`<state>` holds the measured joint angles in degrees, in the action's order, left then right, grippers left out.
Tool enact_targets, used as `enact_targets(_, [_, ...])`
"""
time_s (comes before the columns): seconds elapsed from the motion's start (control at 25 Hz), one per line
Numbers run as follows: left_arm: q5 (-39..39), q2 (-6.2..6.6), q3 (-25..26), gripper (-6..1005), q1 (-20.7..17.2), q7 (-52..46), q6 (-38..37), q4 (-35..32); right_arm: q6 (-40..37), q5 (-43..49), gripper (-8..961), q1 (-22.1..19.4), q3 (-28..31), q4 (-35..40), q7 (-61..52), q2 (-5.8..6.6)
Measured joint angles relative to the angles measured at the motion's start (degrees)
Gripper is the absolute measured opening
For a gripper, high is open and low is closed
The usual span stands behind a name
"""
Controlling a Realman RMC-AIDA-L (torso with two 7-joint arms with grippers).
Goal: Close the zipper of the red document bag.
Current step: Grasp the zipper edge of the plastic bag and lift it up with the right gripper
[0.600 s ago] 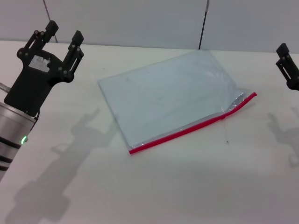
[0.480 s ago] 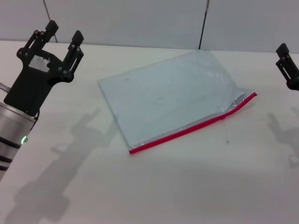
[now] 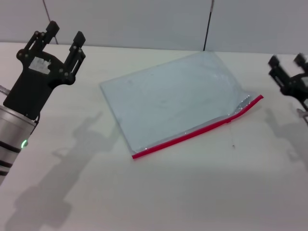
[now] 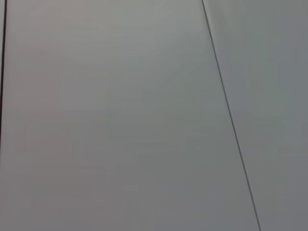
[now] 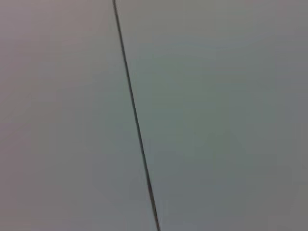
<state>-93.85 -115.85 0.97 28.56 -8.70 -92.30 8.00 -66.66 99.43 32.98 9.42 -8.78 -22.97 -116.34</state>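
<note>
The red document bag (image 3: 173,101) lies flat on the white table (image 3: 159,192), a pale blue-grey translucent pouch set at a slant. Its zipper (image 3: 192,134) is the red strip along the near long edge, with a tiny slider (image 3: 230,120) towards the right end, where the pouch mouth gapes a little. My left gripper (image 3: 66,32) hovers open and empty at the far left, well away from the bag. Just beyond the bag's right corner, my right gripper (image 3: 287,60) is open and holds nothing. Both wrist views show only grey wall.
A grey wall with dark vertical seams (image 3: 208,24) stands behind the table. A small dark speck (image 3: 234,144) lies on the table in front of the zipper. The arms cast shadows on the table at left and right.
My right gripper has moved left, in from the right edge towards the bag's right corner. The left arm and the bag have not moved.
</note>
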Motion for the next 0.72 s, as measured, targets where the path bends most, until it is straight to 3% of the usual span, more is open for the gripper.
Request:
enact_targets(0.24, [0.0,-0.01,0.0,587,0.02,0.0,0.09,-0.08,12.97,5.18,763,4.48,-6.61,7.79,-19.55,0.18])
enact_targets(0.48, [0.0,-0.04,-0.07,586,0.14,0.0,0.11,-0.18,18.14,14.85,763,5.36,-8.77,13.32,-34.98,0.26])
enact_targets(0.72, [0.0,-0.12,-0.28,585,0.26,0.0,0.11,-0.19,19.29,21.23,762,6.12,-9.16,13.61,-40.63,0.34])
